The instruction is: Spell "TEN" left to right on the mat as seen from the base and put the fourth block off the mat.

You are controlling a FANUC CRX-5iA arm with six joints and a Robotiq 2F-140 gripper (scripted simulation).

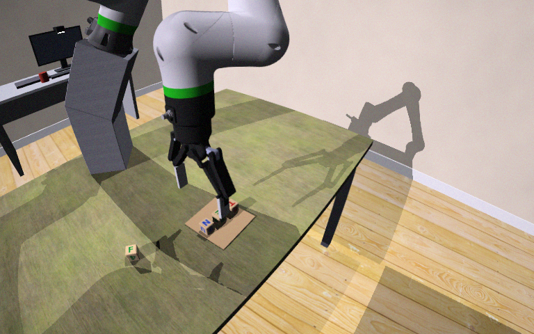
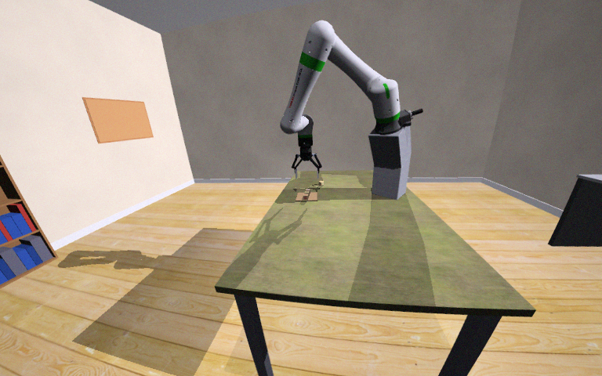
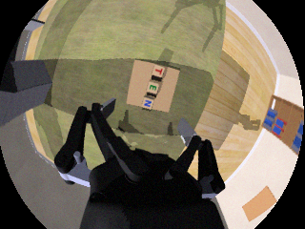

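Note:
My gripper (image 1: 201,198) (image 2: 306,175) (image 3: 148,114) is open and empty, raised above the blocks. The flat mat (image 1: 238,225) (image 2: 313,197) (image 3: 168,98) bears three blocks in a slightly slanted, nearly straight row with small gaps. The T block (image 1: 233,205) (image 3: 158,72), E block (image 3: 152,88) and N block (image 1: 206,225) (image 3: 148,103) read "TEN" from the base side, letters upright. A finger partly hides the E block in the top view. The N block sits very close to the mat's edge; whether it overhangs is unclear. The F block (image 1: 131,250) (image 2: 320,182) lies off the mat.
The robot's grey pedestal (image 1: 98,106) (image 2: 388,164) stands on the green table (image 1: 283,126) (image 2: 399,247). The table's long outer edge runs beyond the mat, on the side away from the pedestal. Arm shadows fall across the table.

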